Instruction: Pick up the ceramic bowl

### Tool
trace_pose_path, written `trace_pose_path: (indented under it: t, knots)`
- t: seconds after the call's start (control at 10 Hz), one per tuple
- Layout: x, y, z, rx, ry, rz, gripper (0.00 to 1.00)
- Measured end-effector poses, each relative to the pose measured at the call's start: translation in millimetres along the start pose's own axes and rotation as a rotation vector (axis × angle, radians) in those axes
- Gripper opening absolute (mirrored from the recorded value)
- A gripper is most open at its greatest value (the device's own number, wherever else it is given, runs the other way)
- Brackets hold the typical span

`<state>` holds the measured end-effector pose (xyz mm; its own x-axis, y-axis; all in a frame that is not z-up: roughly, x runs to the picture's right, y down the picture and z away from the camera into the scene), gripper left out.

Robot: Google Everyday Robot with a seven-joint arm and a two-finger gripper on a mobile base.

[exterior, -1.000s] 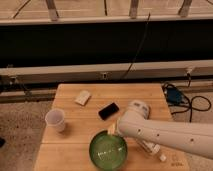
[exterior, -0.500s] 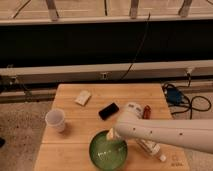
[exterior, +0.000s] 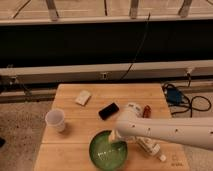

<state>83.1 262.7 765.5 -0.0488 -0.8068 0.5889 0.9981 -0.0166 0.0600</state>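
The ceramic bowl [exterior: 106, 151] is round, glossy and green, and sits on the wooden table [exterior: 75, 115] near its front edge. My white arm [exterior: 165, 131] reaches in from the right. My gripper [exterior: 116, 141] is down over the bowl's right inner side, at or just above its inside surface. The small translucent white cup [exterior: 55, 120] stands to the left of the bowl, apart from it.
A black phone-like object [exterior: 108, 110] lies behind the bowl. A beige packet [exterior: 83, 97] lies at the back left. A white bottle [exterior: 149, 147] lies on its side under my arm, with a red item [exterior: 147, 110] behind it. Cables and a blue object [exterior: 175, 95] lie on the floor at right.
My arm and gripper have shifted a little left and down into the bowl. The bowl, cup and other things have not moved.
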Motion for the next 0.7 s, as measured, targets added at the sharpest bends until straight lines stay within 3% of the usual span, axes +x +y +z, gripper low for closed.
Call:
trace_pose_path:
  t: [0.5, 0.7]
  knots:
    - [-2.9, 6.2, 11.4, -0.020, -0.051, -0.010, 0.28]
    - [-5.4, 5.4, 10.2, 0.028, -0.039, -0.007, 0.07]
